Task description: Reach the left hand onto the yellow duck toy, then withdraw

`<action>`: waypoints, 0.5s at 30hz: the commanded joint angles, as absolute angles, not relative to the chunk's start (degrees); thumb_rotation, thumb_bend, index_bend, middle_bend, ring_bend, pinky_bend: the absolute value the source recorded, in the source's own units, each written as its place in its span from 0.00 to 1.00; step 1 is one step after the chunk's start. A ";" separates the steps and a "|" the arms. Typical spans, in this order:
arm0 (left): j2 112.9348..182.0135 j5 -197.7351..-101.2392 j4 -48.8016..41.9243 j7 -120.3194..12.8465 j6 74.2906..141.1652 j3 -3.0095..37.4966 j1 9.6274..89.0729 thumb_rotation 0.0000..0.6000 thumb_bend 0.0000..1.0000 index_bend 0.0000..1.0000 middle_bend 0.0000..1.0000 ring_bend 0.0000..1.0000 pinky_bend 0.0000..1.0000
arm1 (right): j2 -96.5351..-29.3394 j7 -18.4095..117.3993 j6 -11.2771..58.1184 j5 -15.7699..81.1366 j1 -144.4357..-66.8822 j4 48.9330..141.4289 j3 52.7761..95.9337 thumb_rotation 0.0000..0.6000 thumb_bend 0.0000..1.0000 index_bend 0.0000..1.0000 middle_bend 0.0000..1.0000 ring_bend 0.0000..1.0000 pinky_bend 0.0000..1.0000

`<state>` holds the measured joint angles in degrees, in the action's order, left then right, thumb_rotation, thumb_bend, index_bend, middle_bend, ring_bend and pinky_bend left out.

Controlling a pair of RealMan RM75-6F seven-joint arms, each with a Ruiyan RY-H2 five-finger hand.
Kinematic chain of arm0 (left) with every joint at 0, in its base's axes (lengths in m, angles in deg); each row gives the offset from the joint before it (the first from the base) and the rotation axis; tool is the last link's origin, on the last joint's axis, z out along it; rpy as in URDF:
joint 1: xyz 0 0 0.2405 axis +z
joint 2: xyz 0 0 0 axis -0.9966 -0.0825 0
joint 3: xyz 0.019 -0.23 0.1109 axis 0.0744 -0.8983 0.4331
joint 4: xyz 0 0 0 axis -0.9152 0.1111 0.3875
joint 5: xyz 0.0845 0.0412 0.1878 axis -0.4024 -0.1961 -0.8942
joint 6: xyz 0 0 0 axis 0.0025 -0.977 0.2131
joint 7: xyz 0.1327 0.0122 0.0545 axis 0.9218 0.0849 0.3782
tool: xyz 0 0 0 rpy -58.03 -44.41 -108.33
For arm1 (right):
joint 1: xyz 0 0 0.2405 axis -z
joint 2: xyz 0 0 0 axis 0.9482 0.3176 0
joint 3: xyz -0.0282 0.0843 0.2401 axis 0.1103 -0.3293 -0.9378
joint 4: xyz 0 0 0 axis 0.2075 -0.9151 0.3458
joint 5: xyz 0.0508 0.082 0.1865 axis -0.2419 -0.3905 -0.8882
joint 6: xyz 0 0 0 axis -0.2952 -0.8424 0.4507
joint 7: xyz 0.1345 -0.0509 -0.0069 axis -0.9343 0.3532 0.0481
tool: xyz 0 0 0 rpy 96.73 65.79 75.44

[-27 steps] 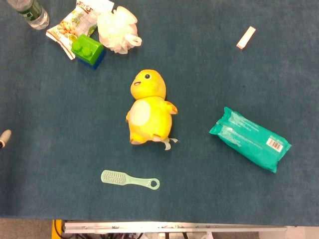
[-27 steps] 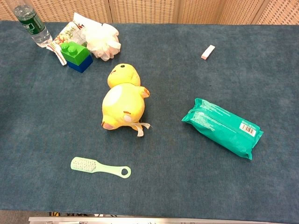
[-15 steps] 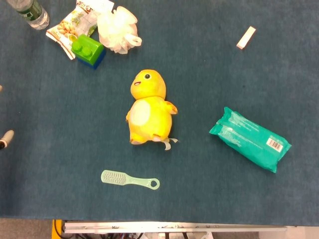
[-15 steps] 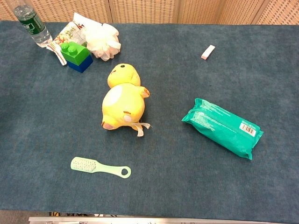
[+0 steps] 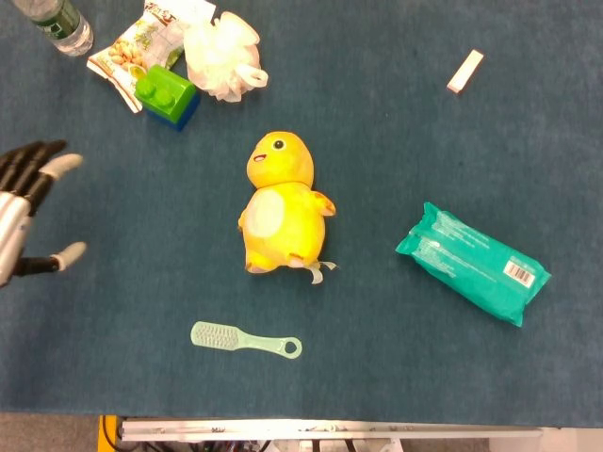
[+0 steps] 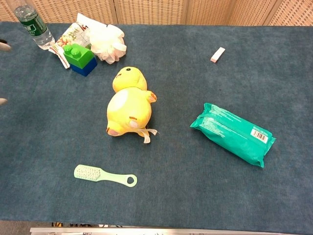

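The yellow duck toy (image 5: 281,205) lies on its back in the middle of the blue table, head toward the far side; the chest view shows the same duck toy (image 6: 128,102). My left hand (image 5: 26,213) comes in at the left edge of the head view, fingers spread apart and holding nothing, well to the left of the duck. In the chest view only its fingertips (image 6: 3,46) show at the left edge. The right hand is in neither view.
A light green brush (image 5: 243,339) lies in front of the duck. At the far left stand a green-and-blue block (image 5: 167,94), a snack packet (image 5: 127,49), a white bath puff (image 5: 221,54) and a bottle (image 5: 58,24). A teal wipes pack (image 5: 471,262) lies right; a small white eraser (image 5: 464,71) far right.
My left hand has come further into view from the left edge, moving right toward the duck with fingers spread. Nothing on the table has moved.
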<state>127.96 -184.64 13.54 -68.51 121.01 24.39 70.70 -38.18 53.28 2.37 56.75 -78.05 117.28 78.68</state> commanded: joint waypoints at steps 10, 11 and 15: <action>133.03 -195.37 6.58 -81.12 117.34 25.93 59.48 0.98 0.11 0.13 0.11 0.07 0.08 | -37.46 53.79 2.44 56.32 -78.04 118.44 78.69 1.00 0.23 0.14 0.23 0.13 0.31; 133.39 -196.02 6.30 -81.89 117.04 26.21 58.69 0.91 0.10 0.13 0.11 0.07 0.08 | -37.42 53.81 2.42 56.32 -78.01 118.50 78.72 1.00 0.23 0.14 0.23 0.13 0.31; 135.10 -198.25 5.58 -85.41 115.84 27.33 55.46 0.54 0.07 0.11 0.11 0.06 0.06 | -37.35 53.78 2.33 56.24 -77.88 118.57 78.81 1.00 0.23 0.14 0.23 0.13 0.31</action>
<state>134.22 -197.51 6.05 -84.16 116.49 26.73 56.65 -37.35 53.79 2.33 56.23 -77.88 118.57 78.82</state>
